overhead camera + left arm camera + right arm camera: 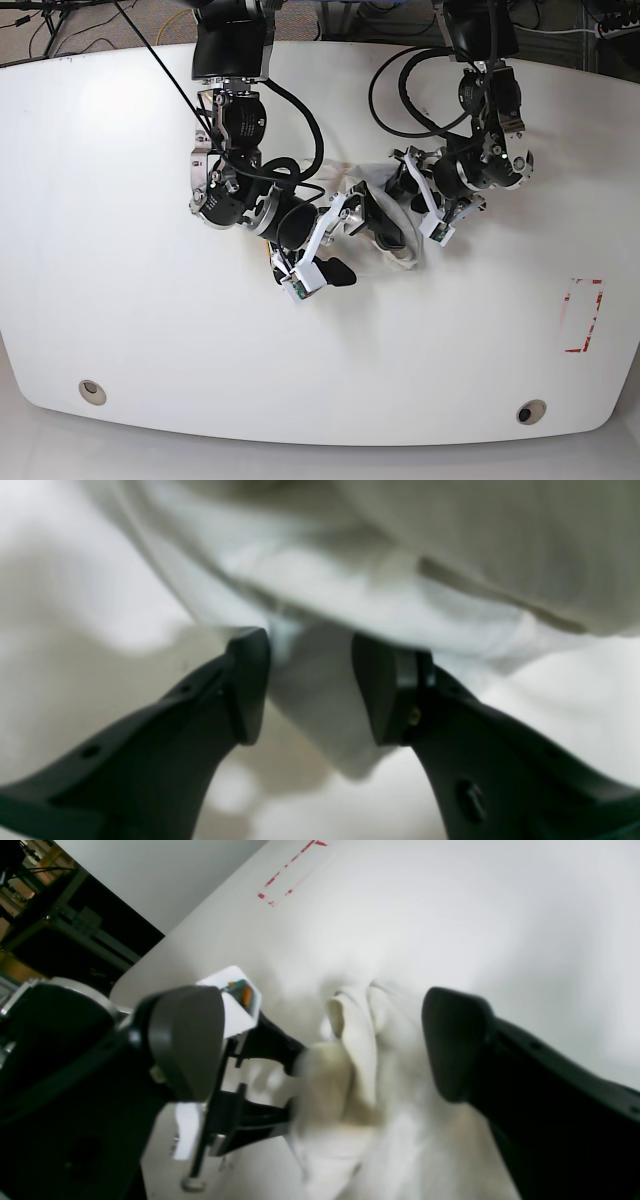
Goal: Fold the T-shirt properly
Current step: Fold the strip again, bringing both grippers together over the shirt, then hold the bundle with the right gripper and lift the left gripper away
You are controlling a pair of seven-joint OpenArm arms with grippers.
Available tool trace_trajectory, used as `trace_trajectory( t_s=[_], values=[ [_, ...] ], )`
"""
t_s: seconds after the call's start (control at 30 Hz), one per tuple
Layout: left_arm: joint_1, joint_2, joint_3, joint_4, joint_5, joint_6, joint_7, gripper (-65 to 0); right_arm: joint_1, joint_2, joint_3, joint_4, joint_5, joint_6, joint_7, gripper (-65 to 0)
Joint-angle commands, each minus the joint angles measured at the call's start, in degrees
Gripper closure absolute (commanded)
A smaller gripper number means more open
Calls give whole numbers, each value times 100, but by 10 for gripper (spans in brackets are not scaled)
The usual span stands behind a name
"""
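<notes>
Cream cotton T-shirt (398, 225) sits bunched mid-bench (120, 300) btwn both arms. Soft, light, likely slips; best pinched at hem/edge. Left gripper (310, 685) fingers parted around a fold; right gripper (325, 1040) fingers wide apart, empty.

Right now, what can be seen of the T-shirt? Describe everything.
The T-shirt is off-white, soft cloth, crumpled into a small wrinkled heap near the middle of the white table, not spread or folded. No lettering shows. The left gripper has a hanging fold of it between its fingers, which stand slightly apart. The right gripper is open around the bunched cloth without clamping it.
</notes>
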State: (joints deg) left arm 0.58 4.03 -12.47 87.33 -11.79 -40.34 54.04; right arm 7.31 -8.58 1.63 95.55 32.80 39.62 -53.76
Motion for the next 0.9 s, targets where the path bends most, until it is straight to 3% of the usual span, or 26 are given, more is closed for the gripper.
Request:
trace_trajectory(
  t_s=[0.0, 0.23, 0.4, 0.63, 0.87],
  values=[
    [8, -56, -129, 256, -170, 34, 420, -304, 108, -34, 9, 120, 153, 38, 176, -598],
    [-71, -416, -366, 880, -944, 34, 877, -301, 100, 229, 9, 208, 153, 38, 176, -598],
    [-62, -909, -779, 1434, -1480, 34, 1255, -300, 82, 379, 9, 208, 153, 38, 176, -598],
    [-54, -1647, -2072, 1698, -2043, 34, 1449, -300, -234, 379, -18, 199, 153, 38, 158, -598],
    [-80, -2438, -3188, 1671, -2122, 34, 1422, -300, -401, 361, -27, 164, 153, 38, 158, -598]
  ],
)
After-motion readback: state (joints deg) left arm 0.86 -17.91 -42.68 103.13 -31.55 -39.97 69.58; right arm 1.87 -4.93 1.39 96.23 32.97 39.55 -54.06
